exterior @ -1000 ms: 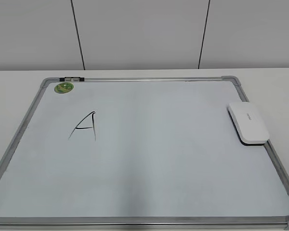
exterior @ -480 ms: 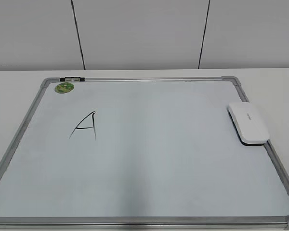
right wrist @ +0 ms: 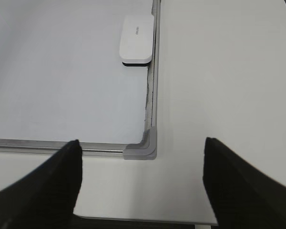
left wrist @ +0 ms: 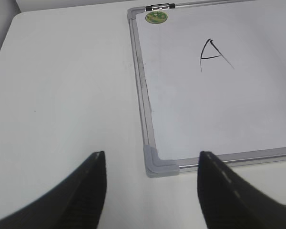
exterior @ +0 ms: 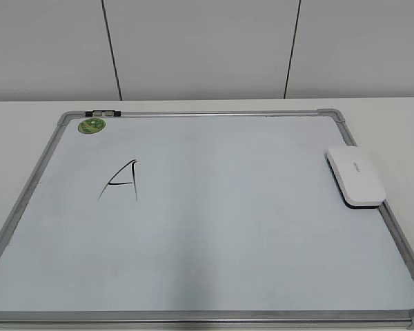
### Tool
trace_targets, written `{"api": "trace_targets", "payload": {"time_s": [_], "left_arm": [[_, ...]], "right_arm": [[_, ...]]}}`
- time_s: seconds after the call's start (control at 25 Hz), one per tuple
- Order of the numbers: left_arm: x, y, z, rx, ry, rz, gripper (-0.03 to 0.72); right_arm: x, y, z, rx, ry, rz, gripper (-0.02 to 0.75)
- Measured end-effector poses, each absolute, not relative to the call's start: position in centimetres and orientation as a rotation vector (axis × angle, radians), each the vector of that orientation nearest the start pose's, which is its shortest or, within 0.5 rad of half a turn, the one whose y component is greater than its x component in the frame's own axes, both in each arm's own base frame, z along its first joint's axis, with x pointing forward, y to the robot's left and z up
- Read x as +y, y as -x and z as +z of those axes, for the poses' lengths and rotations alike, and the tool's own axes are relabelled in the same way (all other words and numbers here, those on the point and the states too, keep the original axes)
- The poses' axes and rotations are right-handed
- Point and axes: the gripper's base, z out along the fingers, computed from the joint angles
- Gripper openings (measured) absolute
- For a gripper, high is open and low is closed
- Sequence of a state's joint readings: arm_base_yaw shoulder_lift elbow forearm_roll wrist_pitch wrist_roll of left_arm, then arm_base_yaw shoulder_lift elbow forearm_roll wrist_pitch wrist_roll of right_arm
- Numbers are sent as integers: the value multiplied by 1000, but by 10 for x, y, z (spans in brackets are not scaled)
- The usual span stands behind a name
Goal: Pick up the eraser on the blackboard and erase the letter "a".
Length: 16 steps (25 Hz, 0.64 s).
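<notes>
On the white bench (exterior: pixel 27 110) lies the whiteboard (exterior: pixel 214 234), with the eraser (exterior: pixel 355 176) flat at its right edge, touching the frame. Toward the far left, a black capital "A" (exterior: pixel 121 181) sits near a green sticker (exterior: pixel 92 125). No lowercase letter shows. Both the left gripper (left wrist: pixel 150 183) and right gripper (right wrist: pixel 140 183) hover with jaws apart over the board's near corners.
</notes>
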State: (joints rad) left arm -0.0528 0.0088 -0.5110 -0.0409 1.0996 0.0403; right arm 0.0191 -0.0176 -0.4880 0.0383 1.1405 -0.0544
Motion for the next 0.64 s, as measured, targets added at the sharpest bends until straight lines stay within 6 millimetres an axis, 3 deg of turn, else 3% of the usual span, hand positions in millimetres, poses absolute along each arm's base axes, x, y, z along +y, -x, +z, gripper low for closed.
{"api": "trace_targets", "payload": {"time_s": [0.64], "left_arm": [[-3, 7, 277, 2078, -100, -57, 428]], "right_arm": [[3, 10, 268, 2117, 80, 27, 587]]}}
